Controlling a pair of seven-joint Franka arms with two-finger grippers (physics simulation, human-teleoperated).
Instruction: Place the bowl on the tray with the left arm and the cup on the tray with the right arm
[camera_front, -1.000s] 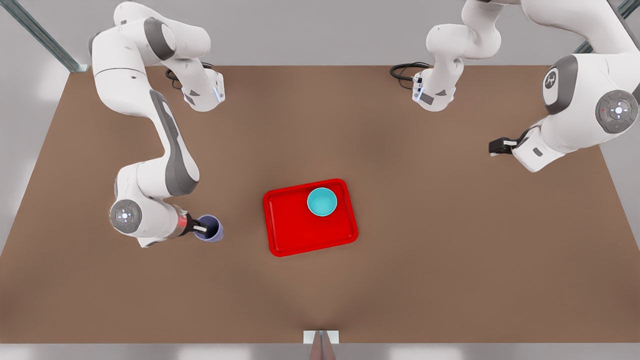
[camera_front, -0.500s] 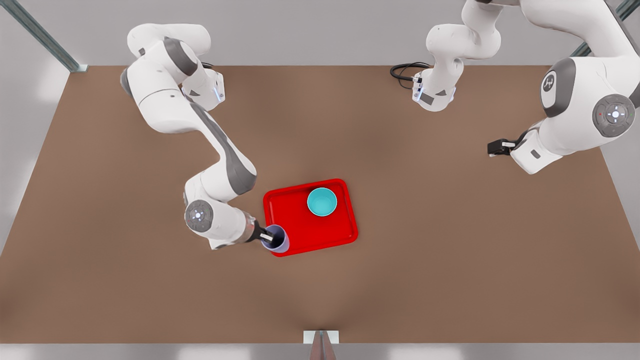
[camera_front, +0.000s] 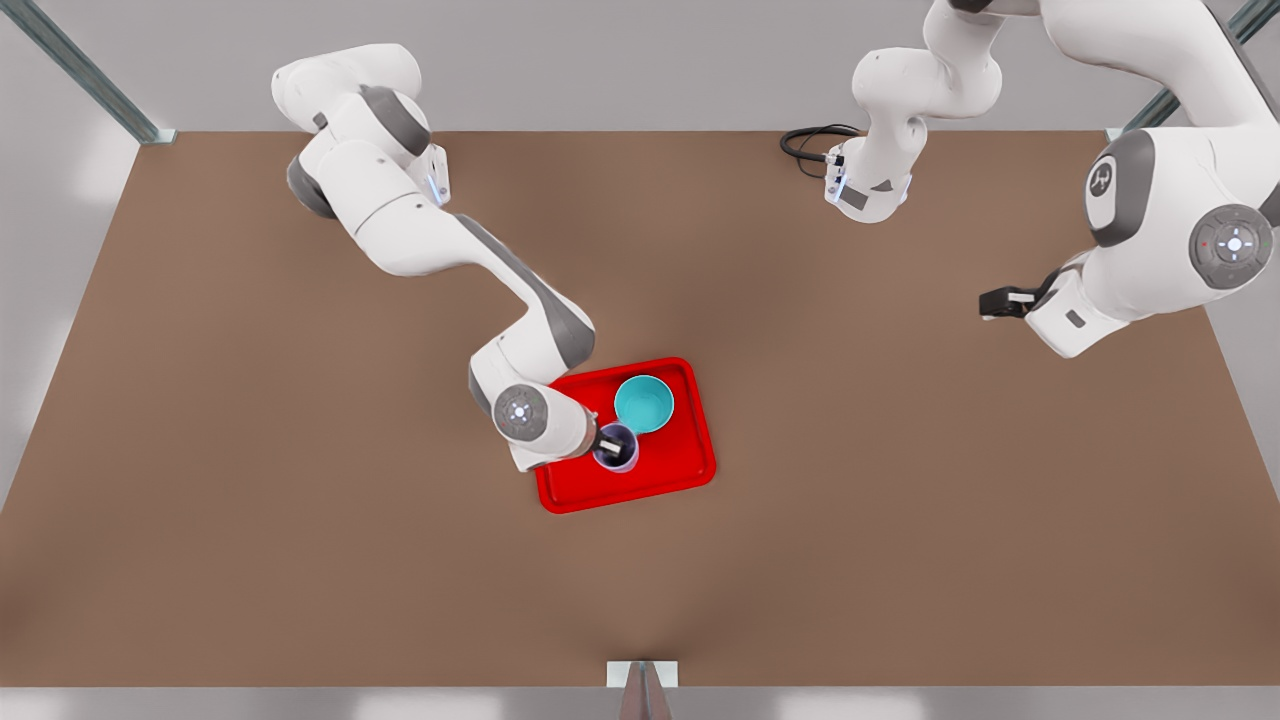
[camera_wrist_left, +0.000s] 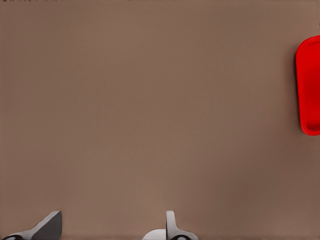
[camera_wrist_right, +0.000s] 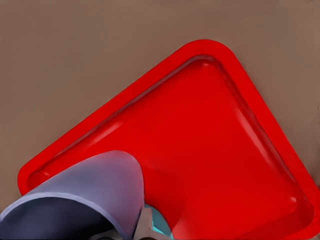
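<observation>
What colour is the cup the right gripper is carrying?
Lavender-purple; the cup shows best in the right wrist view.

I work in a simulated lab cell. A bare brown table (camera_front: 300, 560) fills it, with grey walls (camera_front: 600, 60) and metal struts (camera_front: 80, 70) around.

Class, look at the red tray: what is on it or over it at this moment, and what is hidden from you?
The teal bowl sits on the tray. The lavender cup, gripped by the right gripper, hangs over the tray beside the bowl. The arm hides one tray corner. The left gripper waits apart.
</observation>
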